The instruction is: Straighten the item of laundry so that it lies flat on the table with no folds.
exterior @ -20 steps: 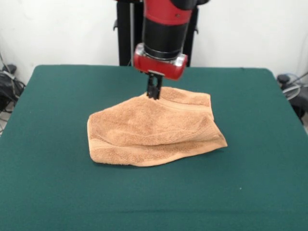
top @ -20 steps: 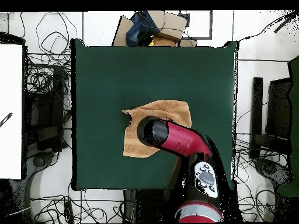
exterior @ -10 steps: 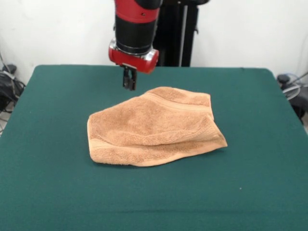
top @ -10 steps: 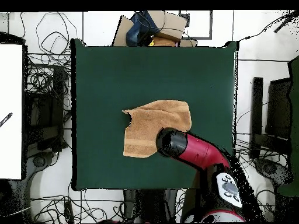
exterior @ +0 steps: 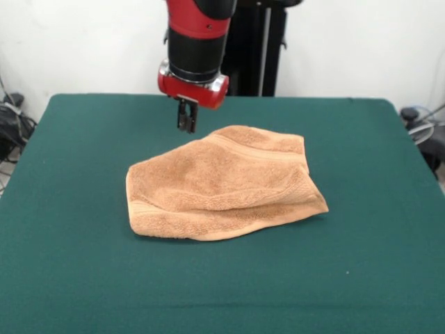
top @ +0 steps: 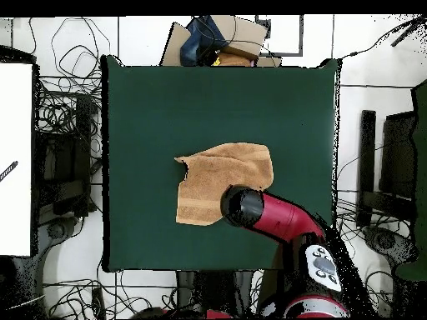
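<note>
The gripper [exterior: 185, 125], its fingers together and empty, should descend onto the folded terry towel's [exterior: 219, 184] upper edge.

Even, bright indoor light falls across the table [exterior: 83, 229]; the towel [exterior: 215, 184] casts only a thin soft shadow along its near edge, without glare.

1. The light orange-tan terry-cloth towel [exterior: 222, 191] [top: 223, 182] lies crumpled and folded over itself, with a woven band stripe near its hem.
2. It rests near the middle of the dark green felt-covered tabletop [exterior: 361, 271] [top: 167, 108].
</note>
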{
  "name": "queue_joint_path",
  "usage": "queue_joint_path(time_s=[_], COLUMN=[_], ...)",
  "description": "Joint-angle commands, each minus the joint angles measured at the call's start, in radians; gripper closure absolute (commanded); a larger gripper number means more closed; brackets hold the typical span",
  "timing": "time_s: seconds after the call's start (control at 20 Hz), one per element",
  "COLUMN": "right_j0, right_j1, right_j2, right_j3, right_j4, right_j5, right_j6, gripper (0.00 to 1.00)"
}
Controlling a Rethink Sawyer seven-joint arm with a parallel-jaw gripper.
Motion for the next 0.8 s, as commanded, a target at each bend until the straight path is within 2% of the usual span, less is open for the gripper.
queue_joint_path(time_s=[0.05, 0.25, 0.8], right_j0=[0.021, 0.022, 0.009], right_j1=[0.011, 0.016, 0.038], right_j2=[0.089, 0.093, 0.109], right_j3=[0.031, 0.005, -0.021], right_j4=[-0.037, -0.025, -0.007], right_j5=[-0.035, 0.001, -0.013], right_j6=[0.101, 0.096, 0.106], gripper=[1.0, 1.0, 1.0])
